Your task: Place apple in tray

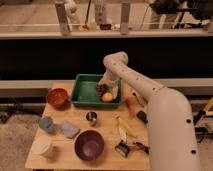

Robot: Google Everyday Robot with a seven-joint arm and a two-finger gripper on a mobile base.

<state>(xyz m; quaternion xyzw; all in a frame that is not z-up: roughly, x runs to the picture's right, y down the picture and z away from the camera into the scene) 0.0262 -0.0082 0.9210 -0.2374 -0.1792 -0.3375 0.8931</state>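
The green tray (85,90) stands at the back middle of the wooden table. The apple (107,97), yellow-orange, lies inside it at its right front corner. A dark red lumpy item (101,88) sits just behind the apple in the tray. My gripper (105,88) hangs over the tray's right side, directly above and slightly behind the apple, at the end of the white arm that reaches in from the right. Its tip is dark and merges with the red item.
An orange-red bowl (57,97) is left of the tray. A purple bowl (89,145), a metal cup (91,118), a blue cup (46,124), a grey cloth (69,130) and a white cup (44,147) lie in front. A carrot-like thing (131,106), a banana peel (122,131) and small tools sit right.
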